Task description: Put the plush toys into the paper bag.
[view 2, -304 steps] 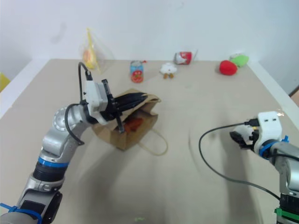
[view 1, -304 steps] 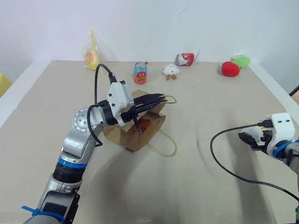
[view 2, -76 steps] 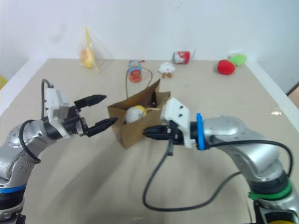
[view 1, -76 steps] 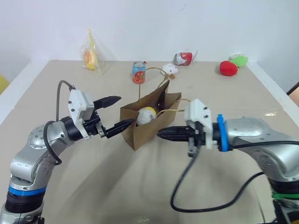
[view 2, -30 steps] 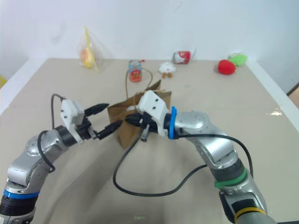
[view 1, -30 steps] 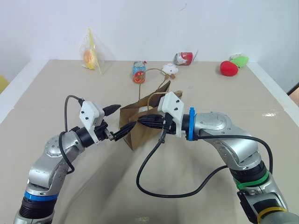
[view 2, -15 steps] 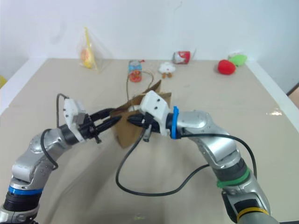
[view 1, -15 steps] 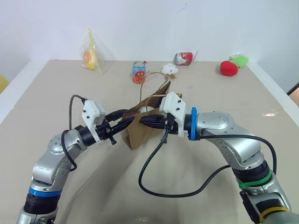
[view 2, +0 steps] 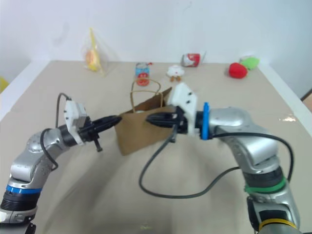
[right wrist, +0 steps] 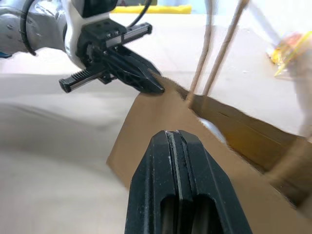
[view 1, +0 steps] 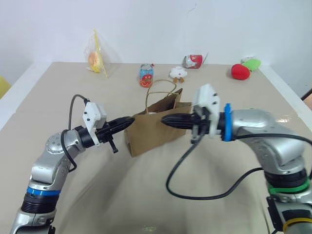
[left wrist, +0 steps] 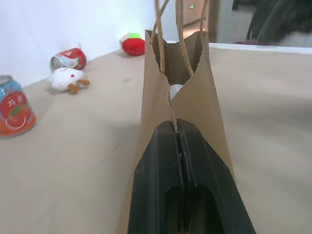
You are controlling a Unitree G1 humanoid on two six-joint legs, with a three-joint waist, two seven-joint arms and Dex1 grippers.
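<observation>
The brown paper bag (view 1: 148, 132) stands upright on the table, its cord handles (view 1: 160, 91) rising above the mouth. My left gripper (view 1: 130, 119) is shut on the bag's left side edge (left wrist: 171, 105), pointing level at it. From the other side, my right gripper (view 1: 163, 119) is shut just in front of the near wall (right wrist: 146, 141). One pale rounded plush toy (left wrist: 176, 90) shows inside the bag, also glimpsed past the rim as the plush toy (right wrist: 210, 128). The rest of the bag's inside is hidden.
Along the far edge sit a clear pouch (view 1: 96, 57), an orange can (view 1: 146, 75), a small white plush with brown feet (view 1: 178, 73), a tipped red can (view 1: 193, 61), and red (view 1: 240, 71) and green (view 1: 252, 63) plushes. A black cable (view 1: 195, 187) hangs under my right arm.
My left gripper has closed on the bag's edge. The right gripper has come in from the far right to the bag, and the squeezed bag now stands wide again.
</observation>
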